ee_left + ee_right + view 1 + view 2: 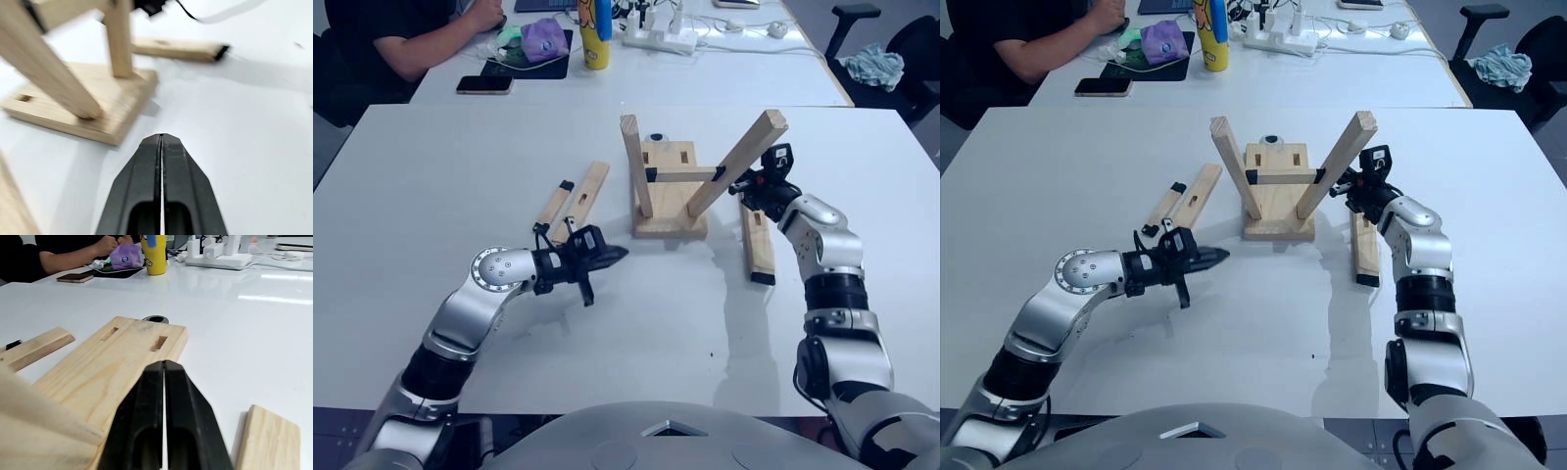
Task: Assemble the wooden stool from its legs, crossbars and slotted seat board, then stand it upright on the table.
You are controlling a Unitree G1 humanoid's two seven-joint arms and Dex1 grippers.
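The slotted seat board (670, 223) lies flat mid-table. Two legs stand in it: one nearly upright (635, 164), one leaning outward to the right (736, 164). A short crossbar (683, 174) joins them. My right gripper (740, 184) is shut with nothing in it, its tip close beside the leaning leg where the crossbar meets it. My left gripper (619, 253) is shut and empty, low over the table just left of the board's front corner. Two loose pieces (585, 196) (553, 206) lie to the left. Another loose leg (757, 243) lies under my right forearm.
A small dark round object (656, 137) sits behind the seat board. On the far table are a phone (484, 84), a yellow bottle (595, 34) and a power strip (661, 39). Open tabletop stretches in front of the board.
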